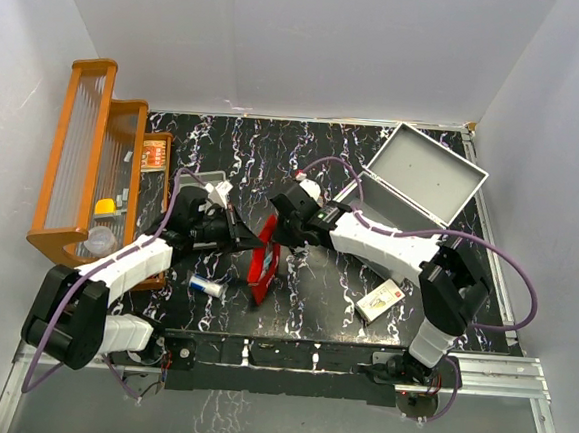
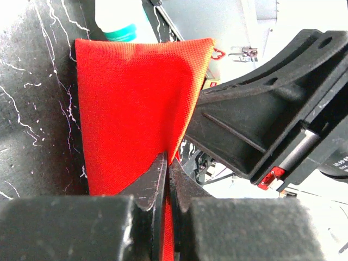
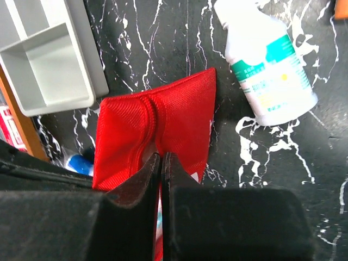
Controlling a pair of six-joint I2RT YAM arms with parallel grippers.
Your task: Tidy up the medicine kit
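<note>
The medicine kit (image 1: 425, 180), a light-grey metal case, stands open at the back right with its lid tilted back. A red pouch (image 1: 264, 260) is held up at the middle of the table between both grippers. My left gripper (image 1: 249, 239) is shut on one edge of the pouch; in the left wrist view the red fabric (image 2: 130, 103) sits pinched between the fingers of the gripper (image 2: 168, 166). My right gripper (image 1: 274, 231) is shut on the pouch (image 3: 157, 128) near its zipper seam, and its own wrist view shows the gripper (image 3: 162, 161) closed on that seam.
A white bottle with a green label (image 3: 269, 70) lies on the black marble table (image 1: 312, 309). A small grey tray (image 3: 49, 65) sits beside a wooden rack (image 1: 88, 161). A blue tube (image 1: 206, 286) and a white box (image 1: 380, 300) lie near the front edge.
</note>
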